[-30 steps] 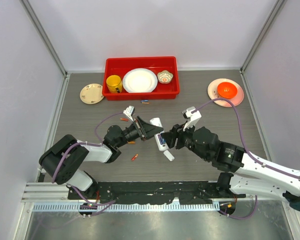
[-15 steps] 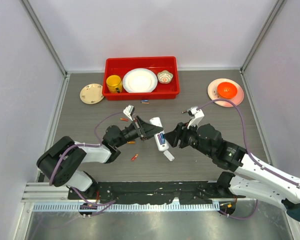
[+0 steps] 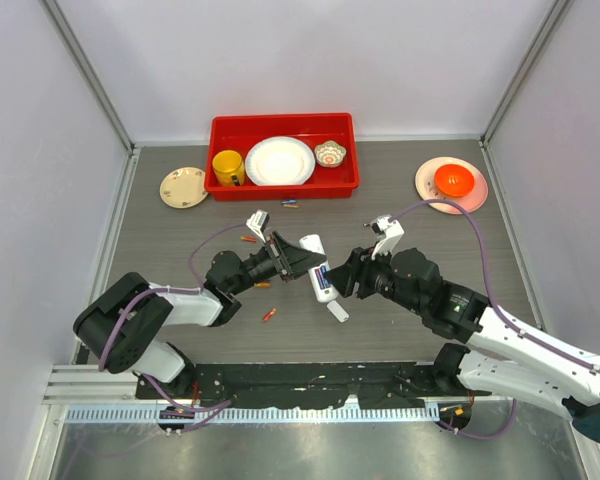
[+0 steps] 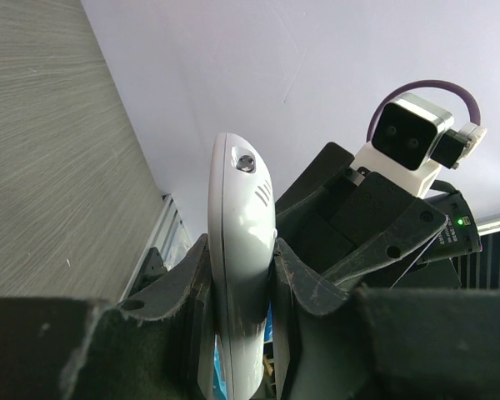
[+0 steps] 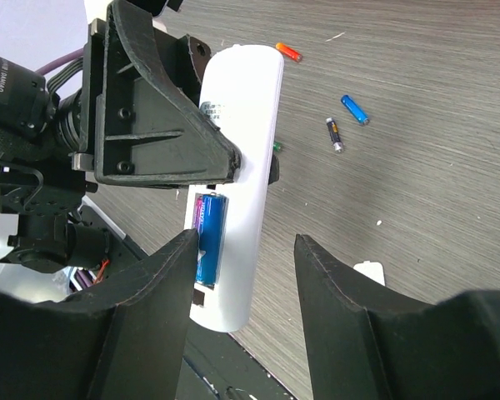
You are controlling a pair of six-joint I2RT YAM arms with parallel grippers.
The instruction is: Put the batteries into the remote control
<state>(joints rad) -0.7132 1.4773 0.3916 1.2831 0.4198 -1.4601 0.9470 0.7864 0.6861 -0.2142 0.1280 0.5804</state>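
My left gripper (image 3: 305,258) is shut on the white remote control (image 3: 320,272) and holds it above the table; in the left wrist view its fingers (image 4: 296,279) clamp the remote (image 4: 240,208) on both sides. The right wrist view shows the remote (image 5: 250,142) with its recess facing me and a blue battery (image 5: 209,237) seated in it. My right gripper (image 5: 246,246) is open and empty, its fingers either side of the remote's lower end. Loose batteries lie on the table: orange (image 5: 289,52), blue (image 5: 355,109), dark (image 5: 335,134); others show in the top view (image 3: 269,314).
A small flat white cover piece (image 3: 337,311) lies just below the remote. A red bin (image 3: 283,125) with a yellow mug, plate and bowl stands at the back. A patterned plate (image 3: 184,187) sits left of it, a pink plate with an orange bowl (image 3: 451,184) at the right.
My right wrist has shifted slightly beside the remote. The left gripper and the remote have stayed in place.
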